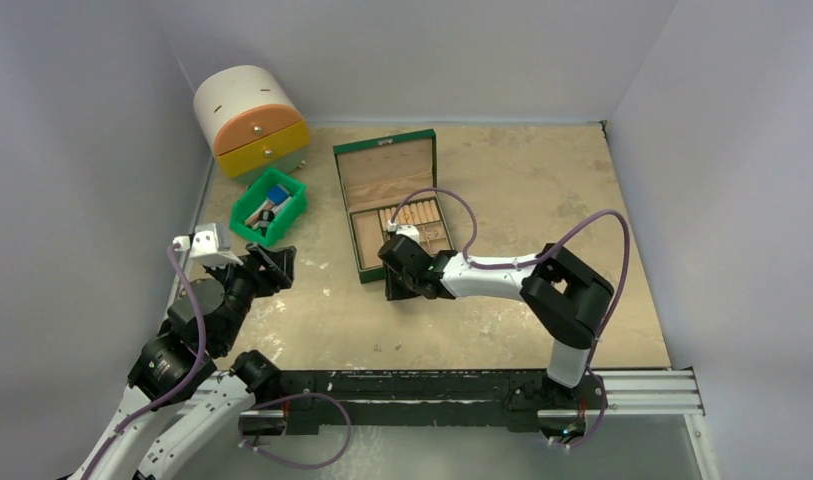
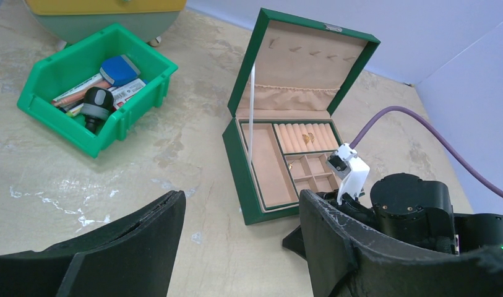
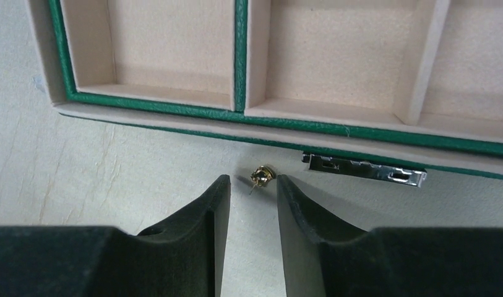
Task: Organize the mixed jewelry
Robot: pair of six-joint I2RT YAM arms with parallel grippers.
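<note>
Gold stud at the mouth of the right gripper, in front of the open jewelry box.

The gold stud [image 3: 262,176] lies on the table [image 1: 542,200] at 12 o'clock of the right gripper [image 3: 251,184], whose jaws stand narrowly apart and grip nothing; the box's metal clasp [image 3: 364,169] is at the stud's 3 o'clock. The green jewelry box [image 1: 354,262] stands open with its lid tilted back, and something gold shows among its ring rolls [image 2: 303,137]. A green bin [image 1: 294,208] of blue and black items sits at its 9 o'clock. The right arm reaches leftward, wrist pointing down. The left gripper [image 2: 241,207] hangs wide open, empty.
</note>
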